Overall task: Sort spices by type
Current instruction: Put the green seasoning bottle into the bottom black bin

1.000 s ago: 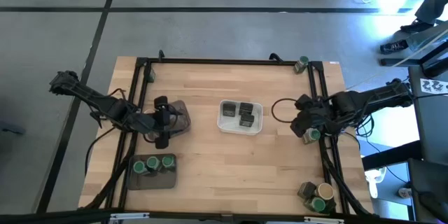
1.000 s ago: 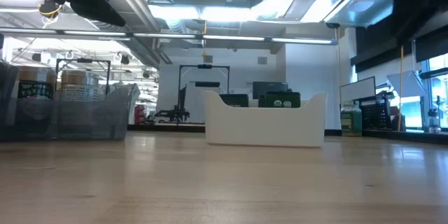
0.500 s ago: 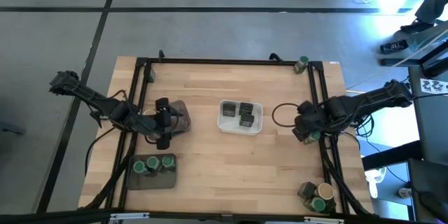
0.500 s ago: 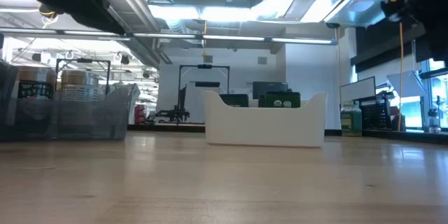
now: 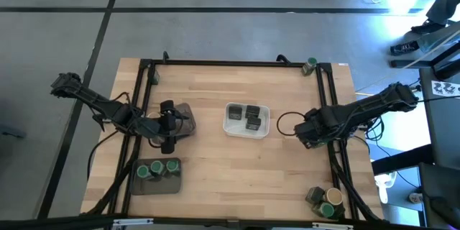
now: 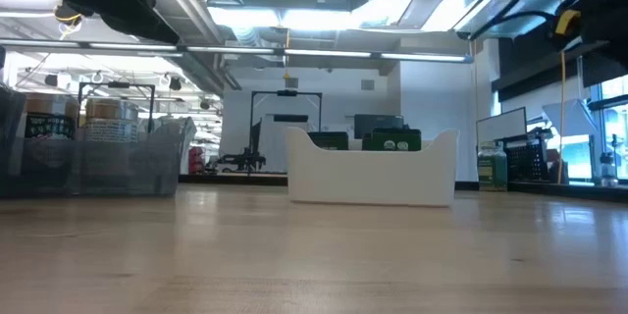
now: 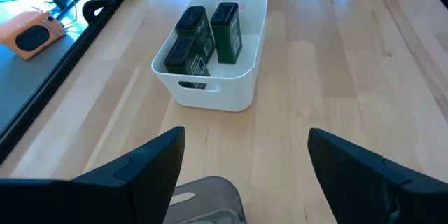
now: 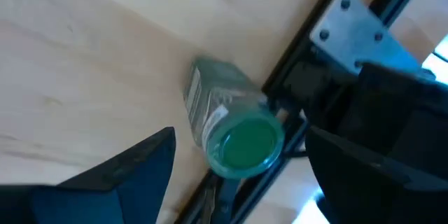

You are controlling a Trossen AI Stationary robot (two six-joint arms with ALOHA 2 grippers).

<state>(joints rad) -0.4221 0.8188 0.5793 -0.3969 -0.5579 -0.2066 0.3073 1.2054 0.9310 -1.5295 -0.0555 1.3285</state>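
1. The right tool hangs over the right side of the pale wooden table, to the right of the white rectangular plastic tray. Its fingers are spread and hold nothing.
2. Below it, a small round green-lidded jar with clear sides stands beside the black metal frame rail at that table edge.
3. The jar looks light and stiff. Its smooth wall may slip, so I would grip across the body below the lid, keeping clear of the rail.
4. Dark squarish tins stand upright inside the white tray.
5. The left tool hovers left of the white tray, fingers spread and empty, above a dark grey flat tray.
6. Three more green-lidded jars sit on another grey tray, towards the table's front-left corner.
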